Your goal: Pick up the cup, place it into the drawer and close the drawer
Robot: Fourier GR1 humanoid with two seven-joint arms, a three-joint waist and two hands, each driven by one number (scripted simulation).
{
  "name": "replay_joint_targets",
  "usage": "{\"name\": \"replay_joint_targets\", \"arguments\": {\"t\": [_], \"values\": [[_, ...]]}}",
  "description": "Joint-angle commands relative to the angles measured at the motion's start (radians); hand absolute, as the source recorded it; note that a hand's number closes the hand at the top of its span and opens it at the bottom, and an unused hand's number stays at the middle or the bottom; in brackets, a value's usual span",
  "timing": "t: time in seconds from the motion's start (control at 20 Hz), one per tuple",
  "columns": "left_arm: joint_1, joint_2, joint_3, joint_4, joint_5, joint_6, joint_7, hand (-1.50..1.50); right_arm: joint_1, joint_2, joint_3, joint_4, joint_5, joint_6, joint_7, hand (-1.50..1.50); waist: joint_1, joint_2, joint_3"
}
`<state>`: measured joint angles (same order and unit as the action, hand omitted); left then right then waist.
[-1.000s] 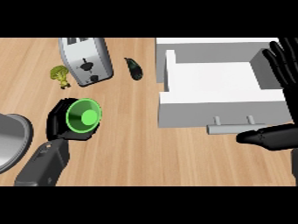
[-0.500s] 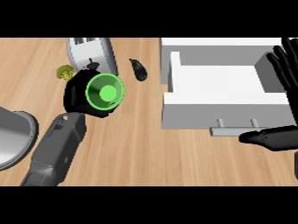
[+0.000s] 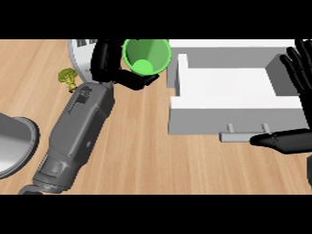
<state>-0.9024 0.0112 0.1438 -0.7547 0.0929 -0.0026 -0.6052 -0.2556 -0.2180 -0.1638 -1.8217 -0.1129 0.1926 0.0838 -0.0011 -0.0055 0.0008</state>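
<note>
Two hands show above the wooden surface [image 3: 138, 151]. The left hand [image 3: 118, 68] has its fingers curled round the green cup [image 3: 147, 55], which is held tilted, mouth toward the camera, just left of the open white drawer [image 3: 233, 98]; its lower part is hidden by the fingers. The left hand and forearm cover most of a grey toaster [image 3: 80, 52]. A small yellow-green item [image 3: 67, 77] beside it is hard to identify. The right hand [image 3: 307, 91] rests at the right edge, fingers straight, holding nothing. A grey pot [image 3: 6, 144] is cut off at left.
</note>
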Motion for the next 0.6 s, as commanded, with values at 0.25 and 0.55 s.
{"name": "replay_joint_targets", "arguments": {"t": [0.25, 0.55], "values": [[-0.282, -0.011, -0.168, 0.056, 0.083, 0.278, 0.243, 1.5, -0.006, -0.007, -0.004, 0.01, -0.015, 0.018, -0.004, -1.5, -0.035, 0.008, 0.0], [-0.424, -0.011, -0.233, 0.266, 0.126, 0.367, 0.331, 1.5, -0.036, 0.0, 0.01, 0.022, -0.003, 0.019, -0.033, -1.5, -0.067, 0.019, 0.001]]}}
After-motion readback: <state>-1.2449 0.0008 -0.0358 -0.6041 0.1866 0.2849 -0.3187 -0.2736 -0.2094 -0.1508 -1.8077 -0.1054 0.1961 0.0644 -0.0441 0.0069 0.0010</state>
